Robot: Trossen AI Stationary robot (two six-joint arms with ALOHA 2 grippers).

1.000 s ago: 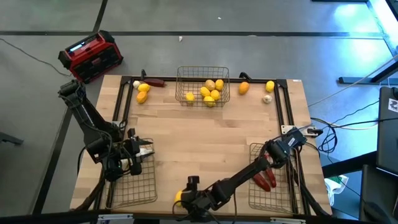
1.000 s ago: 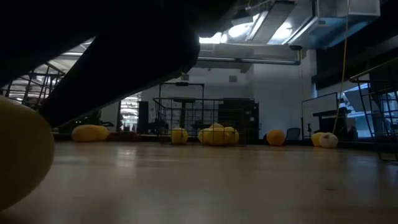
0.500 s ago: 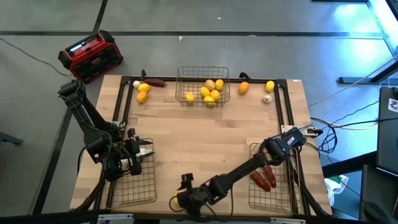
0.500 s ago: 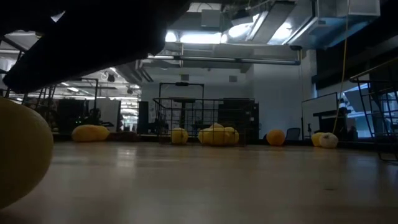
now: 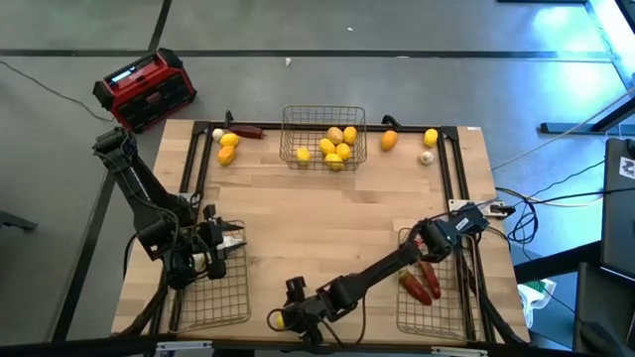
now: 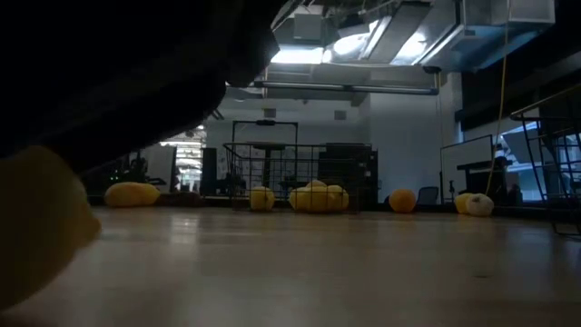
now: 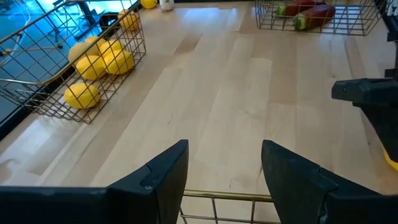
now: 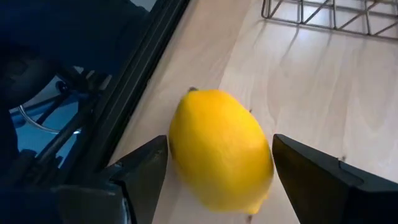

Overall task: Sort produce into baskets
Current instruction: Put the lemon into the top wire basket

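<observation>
The right gripper point(image 8: 217, 168), fingers spread, straddles a lemon point(image 8: 221, 149) lying on the table point(image 5: 327, 218) at its near edge. The left gripper point(image 7: 224, 168) hangs open over the left basket point(image 5: 213, 288). More lemons fill the far basket point(image 5: 323, 139).

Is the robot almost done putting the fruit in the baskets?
Not yet. Done: several lemons sit in the far basket, and red chilies lie in the right basket. In hand: the right claw is open around a lemon on the near table edge. Left: loose fruit and a garlic bulb at the far edge.
</observation>
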